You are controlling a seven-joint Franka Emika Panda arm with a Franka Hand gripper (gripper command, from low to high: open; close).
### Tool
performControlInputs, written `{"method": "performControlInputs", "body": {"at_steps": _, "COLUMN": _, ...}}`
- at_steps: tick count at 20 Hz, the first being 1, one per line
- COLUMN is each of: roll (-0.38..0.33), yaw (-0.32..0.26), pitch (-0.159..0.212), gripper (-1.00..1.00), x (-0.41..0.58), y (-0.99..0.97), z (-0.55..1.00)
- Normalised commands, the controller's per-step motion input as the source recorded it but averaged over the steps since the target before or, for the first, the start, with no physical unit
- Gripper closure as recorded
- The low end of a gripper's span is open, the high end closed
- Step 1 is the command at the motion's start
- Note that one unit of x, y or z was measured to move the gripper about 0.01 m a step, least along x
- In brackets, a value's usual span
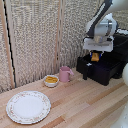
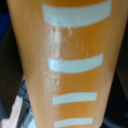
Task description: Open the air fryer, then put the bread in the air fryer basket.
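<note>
The air fryer [image 1: 107, 62] is sitting at the exterior view's right end of the wooden table [image 1: 80, 107], a large glossy black box with rounded edges. Its air fryer basket [image 1: 100, 67] is standing pulled out toward the pink mug [image 1: 65, 74], a black drawer with a square front panel, and the air fryer handle [image 1: 86, 71] is jutting from that panel toward the mug as a short chunky black bar.

Above the air fryer basket, the white arm is reaching down with the gripper [image 1: 95, 54] hanging over the open drawer. Its fingers are clamping the bread [image 1: 95, 57], which is hanging just over the basket's opening and not resting in it. The bread's long axis is running up and down, its lower end pointing into the drawer. In the wrist view the bread [image 2: 67, 65] is filling nearly the whole picture: a golden-orange slab with a glossy face, crossed by pale cream bands running across its width.

Away from the air fryer, past the mug, a patterned white plate [image 1: 28, 106] is lying flat on the table. The pink mug is standing upright just beside the basket front. Touching or nearly touching the mug, on its side away from the air fryer, a small white bowl [image 1: 51, 81] is holding yellow pieces [image 1: 51, 79].
</note>
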Motion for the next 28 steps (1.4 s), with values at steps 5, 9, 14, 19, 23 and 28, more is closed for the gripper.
{"method": "performControlInputs", "body": {"at_steps": 5, "roll": 0.000, "yaw": -0.187, "pitch": 0.000, "gripper": 1.00, "x": 0.224, "y": -0.32, "z": 0.00}}
{"method": "performControlInputs", "body": {"at_steps": 9, "roll": 0.002, "yaw": -0.062, "pitch": 0.000, "gripper": 1.00, "x": 0.304, "y": -0.37, "z": 0.00}}
{"method": "performControlInputs", "body": {"at_steps": 14, "roll": 0.000, "yaw": -0.058, "pitch": 0.000, "gripper": -1.00, "x": 0.075, "y": -0.01, "z": 0.00}}
{"method": "performControlInputs", "body": {"at_steps": 19, "roll": 0.000, "yaw": -0.065, "pitch": 0.000, "gripper": -1.00, "x": 0.006, "y": -0.04, "z": 0.03}}
{"method": "performControlInputs", "body": {"at_steps": 23, "roll": 0.033, "yaw": -0.033, "pitch": -0.002, "gripper": -1.00, "x": 0.032, "y": -0.27, "z": 0.27}}
{"method": "performControlInputs", "body": {"at_steps": 28, "roll": 0.080, "yaw": -0.039, "pitch": 0.015, "gripper": -1.00, "x": 0.085, "y": -0.10, "z": 0.58}}
